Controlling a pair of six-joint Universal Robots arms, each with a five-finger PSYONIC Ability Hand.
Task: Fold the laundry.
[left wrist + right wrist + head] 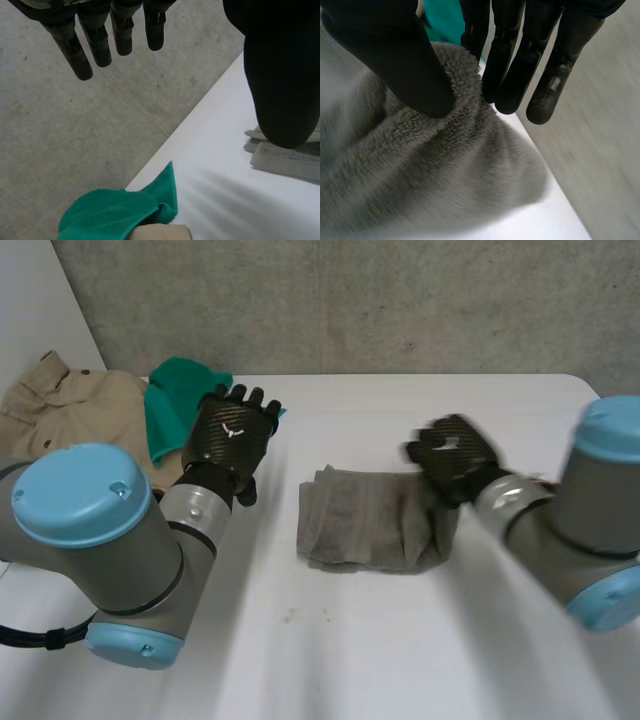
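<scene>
A grey towel (365, 520), folded into a rough rectangle, lies in the middle of the white table (420, 640). My right hand (455, 455) is at its right edge. In the right wrist view the thumb and fingers (507, 60) pinch a raised ridge of the grey towel (420, 175). My left hand (232, 435) hovers to the left of the towel, near a green cloth (170, 405), with straight spread fingers (95, 45) holding nothing. Beyond its thumb lies an edge of the grey towel (287, 160).
A beige garment (70, 410) lies crumpled at the table's back left, and the green cloth (120, 210) rests partly on it. A grey concrete wall (350, 300) rises behind the table. Bare tabletop lies in front of the towel.
</scene>
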